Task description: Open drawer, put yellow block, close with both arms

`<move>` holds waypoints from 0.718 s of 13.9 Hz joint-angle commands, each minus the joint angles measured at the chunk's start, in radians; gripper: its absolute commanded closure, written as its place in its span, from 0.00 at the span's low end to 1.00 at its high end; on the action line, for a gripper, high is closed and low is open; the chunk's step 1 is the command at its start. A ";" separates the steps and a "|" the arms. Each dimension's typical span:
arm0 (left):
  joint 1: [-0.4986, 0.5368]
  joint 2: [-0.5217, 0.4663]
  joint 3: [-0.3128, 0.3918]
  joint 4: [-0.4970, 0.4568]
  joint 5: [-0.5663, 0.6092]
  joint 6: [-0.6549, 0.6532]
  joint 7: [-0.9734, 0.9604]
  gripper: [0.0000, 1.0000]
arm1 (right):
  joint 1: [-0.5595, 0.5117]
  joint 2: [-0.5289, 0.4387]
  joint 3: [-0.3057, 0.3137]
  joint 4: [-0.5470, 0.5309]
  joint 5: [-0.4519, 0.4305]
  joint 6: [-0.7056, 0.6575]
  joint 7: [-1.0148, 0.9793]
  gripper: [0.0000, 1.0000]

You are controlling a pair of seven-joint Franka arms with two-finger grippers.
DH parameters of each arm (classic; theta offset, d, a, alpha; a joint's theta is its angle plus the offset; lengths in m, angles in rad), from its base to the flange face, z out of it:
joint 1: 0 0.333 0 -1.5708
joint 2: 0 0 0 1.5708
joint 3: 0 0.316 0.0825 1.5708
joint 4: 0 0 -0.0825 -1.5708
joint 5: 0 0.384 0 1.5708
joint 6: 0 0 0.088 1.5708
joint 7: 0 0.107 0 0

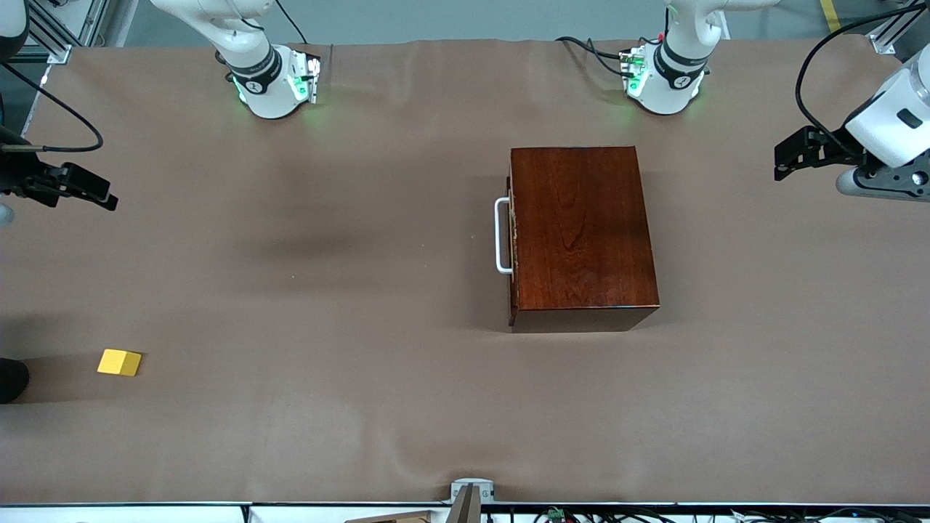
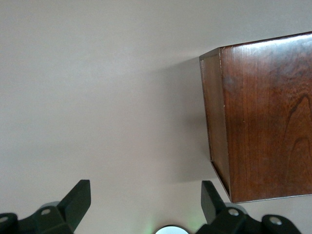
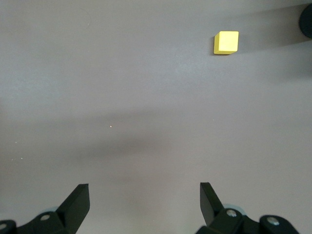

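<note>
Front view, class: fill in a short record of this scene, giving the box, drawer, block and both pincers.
box: glossy dark red-brown wooden box, toward the left arm's end of the table
drawer: shut, white U-shaped handle untouched
block: small bright yellow block, toward the right arm's end, nearer the front camera than the box
left pincer: open, empty
right pincer: open, empty

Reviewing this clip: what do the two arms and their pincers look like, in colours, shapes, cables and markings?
Both arms are white with dark grey joint bands and round bases lit green, with black cables running to them. The left arm's base and the right arm's base each carry a small dark mark on the band. The left pincer and right pincer are black, with two flat angular fingers.
</note>
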 commanded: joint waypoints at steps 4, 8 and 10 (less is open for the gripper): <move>-0.003 0.006 -0.026 0.018 0.002 -0.014 0.003 0.00 | -0.011 -0.002 0.007 0.013 0.007 -0.014 -0.012 0.00; -0.001 0.028 -0.026 0.018 0.002 -0.014 0.003 0.00 | -0.011 -0.002 0.007 0.013 0.007 -0.014 -0.012 0.00; -0.005 0.041 -0.028 0.019 0.001 -0.014 -0.011 0.00 | -0.011 -0.002 0.007 0.013 0.007 -0.014 -0.012 0.00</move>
